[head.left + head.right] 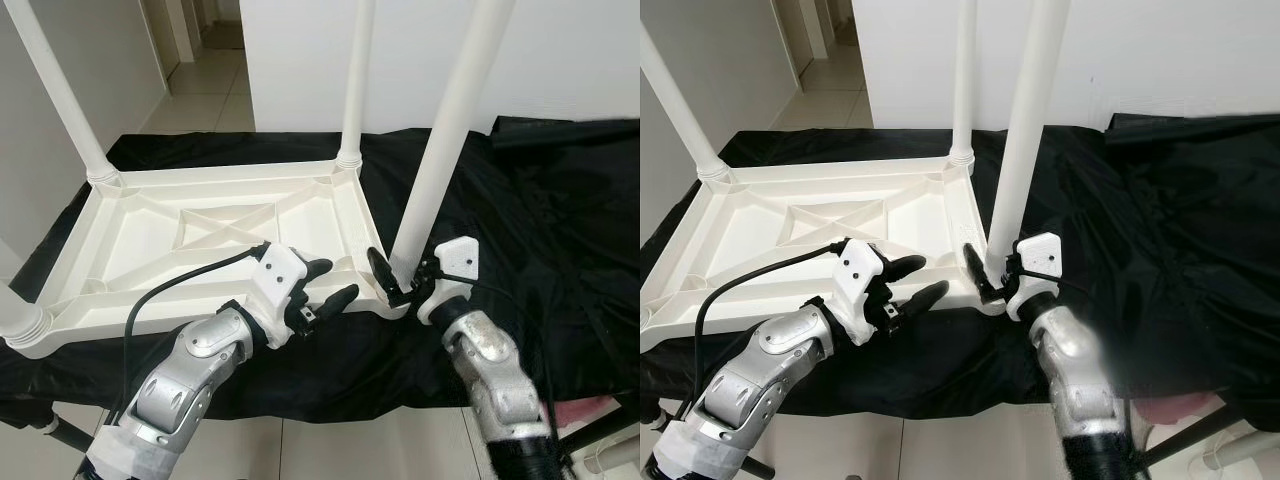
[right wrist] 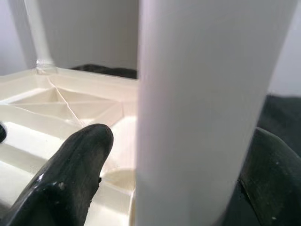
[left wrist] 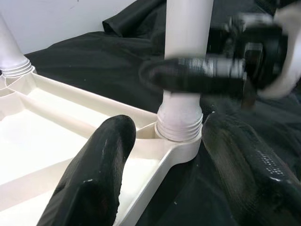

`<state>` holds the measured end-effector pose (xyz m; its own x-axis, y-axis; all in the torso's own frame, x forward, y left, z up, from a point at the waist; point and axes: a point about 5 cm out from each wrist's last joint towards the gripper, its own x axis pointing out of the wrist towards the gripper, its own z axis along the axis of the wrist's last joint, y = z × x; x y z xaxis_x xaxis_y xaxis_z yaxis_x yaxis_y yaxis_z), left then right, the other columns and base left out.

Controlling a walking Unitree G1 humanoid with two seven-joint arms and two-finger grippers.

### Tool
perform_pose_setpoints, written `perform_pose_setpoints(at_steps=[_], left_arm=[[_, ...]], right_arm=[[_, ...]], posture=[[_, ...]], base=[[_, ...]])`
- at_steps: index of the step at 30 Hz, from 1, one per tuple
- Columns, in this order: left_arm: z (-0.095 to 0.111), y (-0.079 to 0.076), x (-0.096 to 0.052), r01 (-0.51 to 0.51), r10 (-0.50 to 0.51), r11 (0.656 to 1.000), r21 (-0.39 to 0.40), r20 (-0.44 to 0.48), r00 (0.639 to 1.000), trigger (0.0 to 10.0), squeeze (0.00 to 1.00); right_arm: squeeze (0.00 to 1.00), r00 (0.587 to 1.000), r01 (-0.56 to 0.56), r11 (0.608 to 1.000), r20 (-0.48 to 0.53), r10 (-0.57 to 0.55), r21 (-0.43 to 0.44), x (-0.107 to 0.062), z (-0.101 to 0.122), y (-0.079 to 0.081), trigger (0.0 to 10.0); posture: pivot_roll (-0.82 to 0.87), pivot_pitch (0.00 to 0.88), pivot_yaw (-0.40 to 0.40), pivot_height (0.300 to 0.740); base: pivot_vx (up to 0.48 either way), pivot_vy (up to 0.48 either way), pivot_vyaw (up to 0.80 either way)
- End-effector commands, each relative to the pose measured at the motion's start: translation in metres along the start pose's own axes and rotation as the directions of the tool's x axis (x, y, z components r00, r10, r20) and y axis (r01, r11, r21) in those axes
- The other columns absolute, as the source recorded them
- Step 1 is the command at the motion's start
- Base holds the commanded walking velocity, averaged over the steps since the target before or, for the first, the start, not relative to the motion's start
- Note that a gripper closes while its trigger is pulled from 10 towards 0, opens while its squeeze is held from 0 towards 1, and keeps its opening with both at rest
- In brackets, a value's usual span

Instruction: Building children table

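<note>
Left claw (image 1: 325,282): forearm raised from below, fingers apart, empty, hovering at the near rim of the tabletop (image 1: 150,240). Right claw (image 1: 392,277): forearm upright, fingers open around the base of the near leg (image 1: 445,140), at its corner socket. Tabletop: white, upside down on a black-draped bench (image 1: 560,220), long axis left to right, near edge close to the bench edge. Legs point upward; near leg tilts slightly right. Open cloth lies right of the tabletop.
</note>
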<state>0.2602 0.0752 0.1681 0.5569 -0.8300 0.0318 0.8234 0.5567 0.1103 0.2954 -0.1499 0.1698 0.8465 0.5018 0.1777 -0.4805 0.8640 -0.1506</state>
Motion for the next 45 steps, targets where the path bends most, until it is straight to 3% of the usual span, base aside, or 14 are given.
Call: perform_pose_setpoints(at_steps=[1, 3, 5, 6, 7, 10, 18, 19, 20, 21, 24, 37, 39, 45], left_arm=[[0.0, -0.004, -0.001, 0.111, -0.111, 0.994, 0.009, -0.007, 0.994, 10.0, 0.0], [0.0, -0.003, -0.002, 0.108, -0.108, 0.994, 0.012, -0.008, 0.994, 10.0, 0.0], [0.0, -0.003, -0.002, 0.098, -0.098, 0.995, 0.014, -0.005, 0.995, 10.0, 0.0], [0.0, -0.003, -0.002, 0.098, -0.098, 0.995, 0.014, -0.005, 0.995, 10.0, 0.0], [0.001, -0.005, -0.003, 0.096, -0.096, 0.995, 0.01, -0.002, 0.995, 10.0, 0.0], [0.0, -0.006, -0.004, 0.097, -0.097, 0.995, 0.007, -0.003, 0.995, 10.0, 0.0], [0.001, -0.004, -0.004, 0.098, -0.098, 0.995, 0.013, -0.008, 0.995, 10.0, 0.0], [0.001, -0.003, -0.004, 0.097, -0.097, 0.995, 0.017, -0.007, 0.995, 10.0, 0.0], [0.001, -0.003, -0.004, 0.097, -0.097, 0.995, 0.017, -0.007, 0.995, 10.0, 0.0], [0.001, -0.003, -0.004, 0.095, -0.095, 0.995, 0.016, -0.005, 0.995, 10.0, 0.0], [0.0, -0.005, -0.003, 0.11, -0.11, 0.994, 0.007, -0.011, 0.994, 10.0, 0.0], [0.005, 0.004, 0.0, 0.085, -0.085, 0.996, 0.015, -0.002, 0.996, 10.0, 0.0], [0.005, 0.003, 0.001, 0.073, -0.073, 0.997, 0.009, 0.002, 0.997, 10.0, 0.0], [0.006, 0.001, 0.0, 0.059, -0.059, 0.998, -0.005, 0.009, 0.998, 10.0, 0.0]], right_arm=[[0.0, 0.999, -0.054, 0.998, -0.005, 0.054, 0.027, 0.002, -0.003, 0.001, 10.0], [0.0, 0.998, -0.066, 0.998, -0.006, 0.066, 0.023, 0.003, -0.003, 0.0, 10.0], [0.0, 0.995, -0.096, 0.995, -0.03, 0.097, 0.012, 0.004, -0.007, -0.004, 3.6], [0.0, 0.995, -0.096, 0.995, -0.03, 0.097, 0.012, 0.004, -0.007, -0.004, 3.6], [0.0, 0.991, -0.121, 0.993, -0.061, 0.121, 0.01, 0.002, -0.014, -0.007, 0.1], [0.0, 0.987, -0.137, 0.99, -0.086, 0.138, 0.022, -0.002, -0.02, -0.007, 0.0], [0.0, 0.985, -0.14, 0.989, -0.099, 0.143, 0.044, -0.004, -0.027, -0.01, 0.0], [0.0, 0.985, -0.137, 0.99, -0.098, 0.14, 0.044, -0.003, -0.028, -0.01, 4.2], [0.0, 0.985, -0.137, 0.99, -0.098, 0.14, 0.044, -0.003, -0.028, -0.01, 4.2], [0.0, 0.986, -0.133, 0.99, -0.094, 0.137, 0.045, -0.003, -0.028, -0.009, 10.0], [0.0, 0.991, -0.1, 0.992, -0.081, 0.106, 0.074, -0.003, -0.027, -0.002, 10.0], [0.0, 0.989, 0.109, 0.994, -0.101, -0.107, 0.015, 0.0, -0.027, -0.003, 10.0], [0.0, 0.968, 0.237, 0.97, -0.095, -0.232, 0.047, 0.002, -0.025, 0.002, 10.0], [0.0, 0.901, 0.429, 0.898, -0.121, -0.417, 0.098, 0.005, -0.024, 0.016, 10.0]], posture=[[-0.09, 0.011, 0.025, 0.74], [-0.09, 0.011, 0.025, 0.74], [-0.08, 0.007, 0.019, 0.74], [-0.08, 0.007, 0.019, 0.74], [-0.07, 0.012, 0.015, 0.74], [-0.07, 0.013, 0.016, 0.74], [-0.08, 0.014, 0.019, 0.74], [-0.09, 0.012, 0.017, 0.74], [-0.09, 0.012, 0.017, 0.74], [-0.1, 0.018, 0.023, 0.74], [-0.1, 0.016, 0.026, 0.74], [-0.12, 0.09, 0.012, 0.74], [-0.12, 0.088, 0.004, 0.74], [-0.12, 0.113, -0.018, 0.74]], base=[[0.0, 0.0, 0.0], [0.0, 0.0, 0.0], [0.0, 0.0, 0.0], [0.0, 0.0, 0.0], [0.0, 0.0, 0.0], [0.0, 0.0, 0.0], [0.0, 0.0, 0.0], [0.0, 0.0, 0.0], [0.0, 0.0, 0.0], [0.0, 0.0, 0.0], [0.0, 0.0, 0.0], [0.0, 0.0, 0.0], [0.0, 0.0, 0.0], [0.0, 0.0, 0.0]])
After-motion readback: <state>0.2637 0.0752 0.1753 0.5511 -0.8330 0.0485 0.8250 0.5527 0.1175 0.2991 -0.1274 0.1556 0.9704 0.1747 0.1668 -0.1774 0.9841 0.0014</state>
